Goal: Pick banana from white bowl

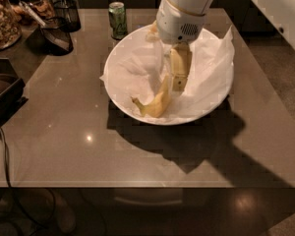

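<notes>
The white bowl (123, 90), wide and lined with crumpled white paper, stands on the table at the centre back. The yellow banana (156, 104) lies in the front part of the bowl, with its stem pointing left and its other end rising toward the gripper. My gripper (178, 75) hangs down from the white wrist into the middle of the bowl. Its tip is right at the banana's upper end, and the contact between them is hidden.
A green can (118, 19) stands just behind the bowl's left rim. A dark wire basket (56, 31) and a jar of snacks (2, 16) stand at the back left. A black tray (5, 95) sits at the left edge. The brown table (64, 146) reaches toward the front.
</notes>
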`<state>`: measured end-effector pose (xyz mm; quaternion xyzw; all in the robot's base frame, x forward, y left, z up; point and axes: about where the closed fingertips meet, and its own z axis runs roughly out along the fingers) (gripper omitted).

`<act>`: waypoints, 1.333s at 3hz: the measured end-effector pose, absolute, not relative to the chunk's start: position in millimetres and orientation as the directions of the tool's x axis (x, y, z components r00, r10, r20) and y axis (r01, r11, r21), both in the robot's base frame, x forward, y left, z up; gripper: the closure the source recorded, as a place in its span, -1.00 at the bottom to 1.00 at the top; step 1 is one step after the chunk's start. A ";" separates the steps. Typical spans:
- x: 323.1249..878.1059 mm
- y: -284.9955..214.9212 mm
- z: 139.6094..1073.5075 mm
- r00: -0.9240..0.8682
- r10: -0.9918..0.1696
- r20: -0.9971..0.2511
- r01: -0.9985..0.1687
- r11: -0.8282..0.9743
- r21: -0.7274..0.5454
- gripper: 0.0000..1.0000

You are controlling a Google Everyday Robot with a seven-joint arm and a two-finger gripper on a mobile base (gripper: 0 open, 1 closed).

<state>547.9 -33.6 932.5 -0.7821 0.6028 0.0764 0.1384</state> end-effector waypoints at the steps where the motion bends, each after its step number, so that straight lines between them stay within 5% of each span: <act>1: 551.3 -28.9 931.9 0.265 -0.919 -0.292 -0.962 -0.234 -0.139 -1.00; 4: 539.7 -34.5 902.9 0.239 -0.910 -0.338 -0.971 -0.217 -0.102 -1.00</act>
